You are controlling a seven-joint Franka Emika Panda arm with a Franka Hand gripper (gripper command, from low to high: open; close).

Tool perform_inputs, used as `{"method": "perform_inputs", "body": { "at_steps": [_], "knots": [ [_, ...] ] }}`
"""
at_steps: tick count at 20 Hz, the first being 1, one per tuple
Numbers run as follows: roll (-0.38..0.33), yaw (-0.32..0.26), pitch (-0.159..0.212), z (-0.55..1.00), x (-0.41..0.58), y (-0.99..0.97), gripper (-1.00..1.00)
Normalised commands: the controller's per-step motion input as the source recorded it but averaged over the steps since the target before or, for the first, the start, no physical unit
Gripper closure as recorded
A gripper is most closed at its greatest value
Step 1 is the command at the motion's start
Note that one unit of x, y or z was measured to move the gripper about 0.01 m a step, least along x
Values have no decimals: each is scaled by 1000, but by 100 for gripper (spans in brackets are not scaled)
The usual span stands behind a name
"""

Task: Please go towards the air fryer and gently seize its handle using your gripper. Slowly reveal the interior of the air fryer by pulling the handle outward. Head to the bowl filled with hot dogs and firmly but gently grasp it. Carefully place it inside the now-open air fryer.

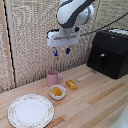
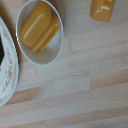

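The black air fryer [image 1: 111, 51] stands at the exterior view's right with its drawer shut; the handle [image 1: 102, 61] juts from its front. The white bowl [image 1: 57, 95] holds orange-yellow hot dogs [image 1: 57, 91] and sits on the wooden table in front of a pink mug. My gripper [image 1: 61, 51] hangs high above the mug and bowl, well away from the air fryer, with its blue-tipped fingers [image 1: 67, 50] apart and nothing between them. The wrist view looks straight down on the bowl [image 2: 46, 57] and the hot dogs [image 2: 39, 27]; my fingers do not show there.
A pink mug [image 1: 53, 77] stands just behind the bowl. A loose orange block [image 1: 71, 84] lies beside it and also shows in the wrist view [image 2: 102, 10]. A large patterned plate [image 1: 31, 110] lies at the exterior view's left, its rim [image 2: 7, 70] next to the bowl.
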Motion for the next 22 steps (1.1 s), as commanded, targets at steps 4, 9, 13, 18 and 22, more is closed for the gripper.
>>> {"method": "perform_inputs", "body": {
  "at_steps": [4,9,13,18,22],
  "knots": [
    [-21,-375,0,0,30,-21,-100],
    [-17,-375,0,0,23,-23,-100],
    [-45,-375,0,0,44,-47,-100],
    [-144,-342,0,0,54,-103,-100],
    [-219,-291,0,0,44,-124,-100]
  ]
}}
